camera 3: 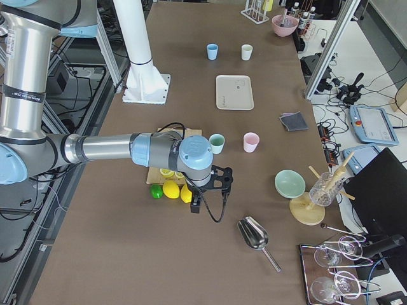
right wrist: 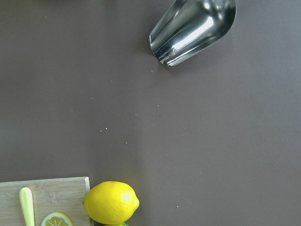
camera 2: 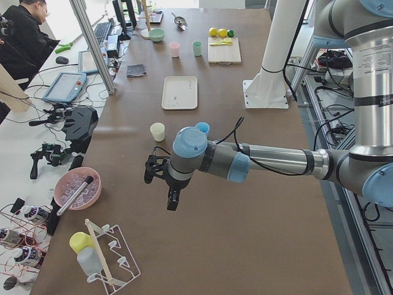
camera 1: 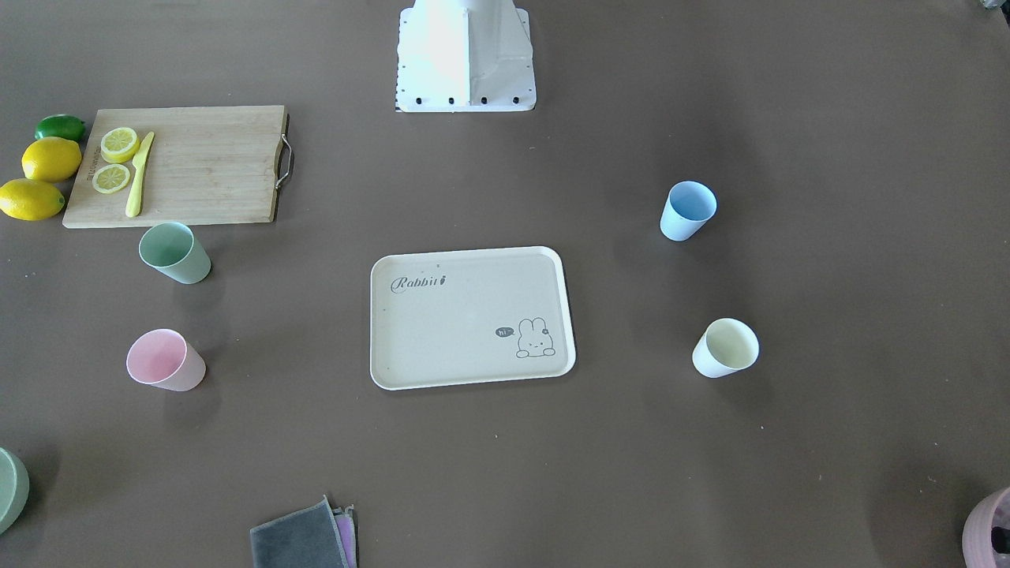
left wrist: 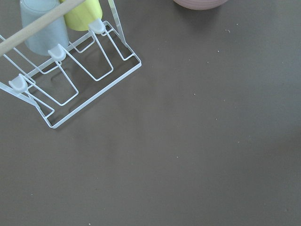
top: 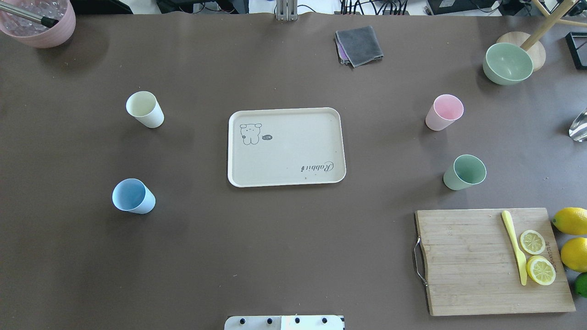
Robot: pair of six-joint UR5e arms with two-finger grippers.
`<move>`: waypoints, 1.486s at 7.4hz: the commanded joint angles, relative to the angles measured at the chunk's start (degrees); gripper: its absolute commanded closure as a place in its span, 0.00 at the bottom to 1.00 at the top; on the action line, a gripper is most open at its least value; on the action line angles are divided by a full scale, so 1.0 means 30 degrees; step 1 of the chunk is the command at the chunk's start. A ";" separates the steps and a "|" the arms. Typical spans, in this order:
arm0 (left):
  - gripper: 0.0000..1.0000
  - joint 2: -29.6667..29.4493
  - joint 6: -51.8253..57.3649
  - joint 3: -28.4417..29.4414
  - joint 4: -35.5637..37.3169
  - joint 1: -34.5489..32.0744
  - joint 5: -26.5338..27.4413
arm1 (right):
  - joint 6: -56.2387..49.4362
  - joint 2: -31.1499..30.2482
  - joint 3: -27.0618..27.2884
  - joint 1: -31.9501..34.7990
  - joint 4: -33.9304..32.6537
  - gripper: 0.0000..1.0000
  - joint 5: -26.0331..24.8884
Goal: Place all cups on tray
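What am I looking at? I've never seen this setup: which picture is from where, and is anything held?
Two robot arms share one brown table. Two pictures look down on it: one from behind the robot, one facing it. Two look along it from either end, showing the left gripper and right gripper hovering near those ends. The last two come from wrist cameras, seeing a wire rack and a metal scoop. The tray lies mid-table, empty; the cream cup, blue cup, pink cup and green cup stand around it. No cup is held; both grippers are open.
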 commanded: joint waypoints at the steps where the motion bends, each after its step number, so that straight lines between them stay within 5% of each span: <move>1: 0.02 0.0000 0.0000 0.0000 0.0000 0.0000 -0.0029 | 0.0000 0.0000 0.0029 0.0000 0.0000 0.00 0.0000; 6: 0.02 -0.0526 0.0029 -0.0437 -0.0175 0.0262 -0.0494 | 0.0146 0.0146 0.0088 0.0000 0.0000 0.00 0.0582; 8: 0.02 -0.0557 -0.1218 -0.0206 -0.3234 0.1431 -0.1055 | 0.0176 0.0437 0.0147 -0.0233 0.0406 0.00 0.0703; 11: 0.02 -0.2837 -0.6882 -0.0031 -0.3194 0.4705 -0.2217 | 0.5688 0.0644 0.0059 -0.2918 0.6332 0.00 0.0529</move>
